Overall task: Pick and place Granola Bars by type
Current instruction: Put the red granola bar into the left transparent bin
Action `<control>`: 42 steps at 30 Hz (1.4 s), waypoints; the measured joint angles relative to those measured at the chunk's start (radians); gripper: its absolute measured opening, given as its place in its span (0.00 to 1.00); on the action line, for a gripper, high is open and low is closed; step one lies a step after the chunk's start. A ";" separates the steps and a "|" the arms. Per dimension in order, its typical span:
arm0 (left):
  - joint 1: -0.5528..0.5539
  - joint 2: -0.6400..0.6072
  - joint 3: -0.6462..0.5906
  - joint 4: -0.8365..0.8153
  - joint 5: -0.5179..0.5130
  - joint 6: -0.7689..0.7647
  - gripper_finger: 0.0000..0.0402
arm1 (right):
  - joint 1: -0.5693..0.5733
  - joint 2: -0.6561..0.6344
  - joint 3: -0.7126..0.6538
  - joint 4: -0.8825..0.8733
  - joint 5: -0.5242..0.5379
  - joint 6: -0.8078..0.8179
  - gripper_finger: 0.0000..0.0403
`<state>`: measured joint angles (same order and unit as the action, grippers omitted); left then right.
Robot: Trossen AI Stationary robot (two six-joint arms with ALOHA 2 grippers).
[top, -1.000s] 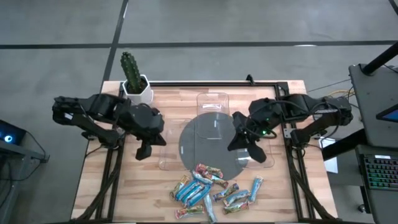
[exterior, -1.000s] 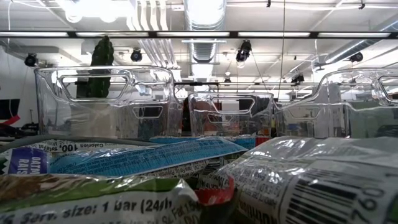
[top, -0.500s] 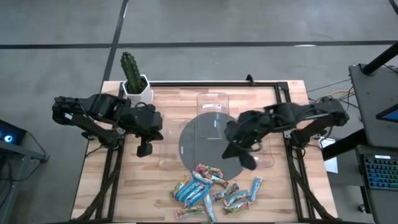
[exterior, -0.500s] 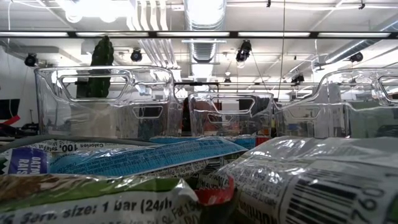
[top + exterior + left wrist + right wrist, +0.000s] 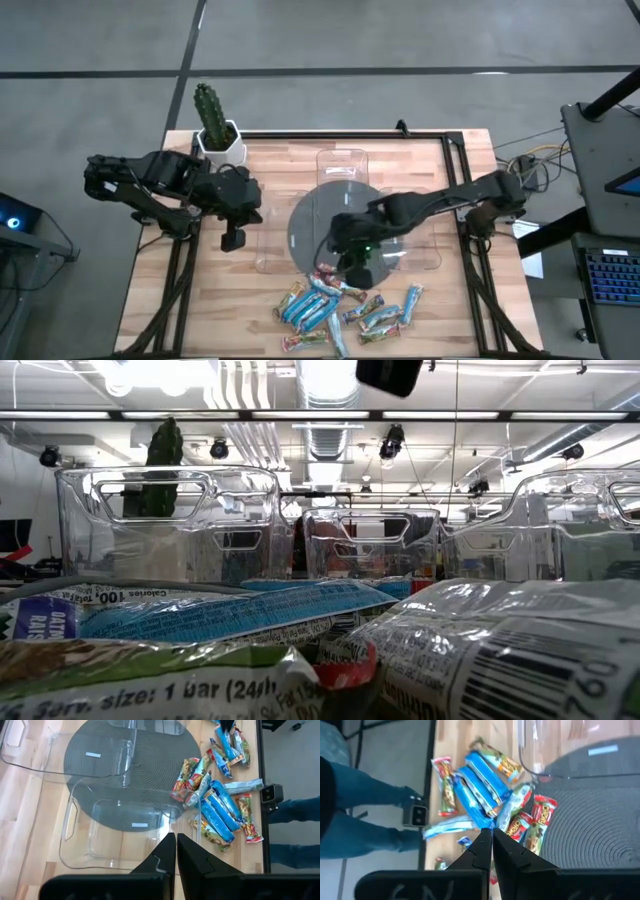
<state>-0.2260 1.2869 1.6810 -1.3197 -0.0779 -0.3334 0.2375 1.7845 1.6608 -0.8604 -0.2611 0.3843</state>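
Since the earlier frames the right arm has been swung inward across the grey round mat (image 5: 325, 225), so that the right end effector (image 5: 352, 272) is now poised directly above the far edge of the Granola Bars (image 5: 340, 303), its fingers pressed together and holding nothing. The bars are heaped loosely at the near edge of the bench (image 5: 270, 165), just beyond the mat's rim, with blue wrappers mixed among red-orange ones. Clear plastic trays (image 5: 342, 166) are set around the mat, all three of them overlapping it. The left end effector (image 5: 233, 240) is held over the bench's left part beside a tray, fingers likewise closed and empty. A potted cactus (image 5: 212, 125) is placed at the far left corner.
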 joint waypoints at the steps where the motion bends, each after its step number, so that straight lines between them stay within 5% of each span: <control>1: 0.000 0.000 0.000 0.000 -0.001 0.000 0.00 | 0.000 0.012 0.000 0.000 0.000 0.000 0.02; 11: 0.000 0.000 0.000 0.000 -0.001 0.000 0.00 | 0.000 0.095 0.001 0.005 0.000 0.001 0.05; 26: 0.000 -0.001 0.000 -0.024 0.001 0.000 0.00 | -0.001 0.107 0.002 0.003 0.185 0.012 0.48; 42: 0.000 -0.001 0.000 -0.024 0.001 0.012 0.00 | 0.000 0.107 -0.086 -0.004 0.156 0.141 0.50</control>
<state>-0.2260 1.2861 1.6808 -1.3437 -0.0765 -0.3218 0.2375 1.8912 1.5751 -0.8642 -0.1055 0.5251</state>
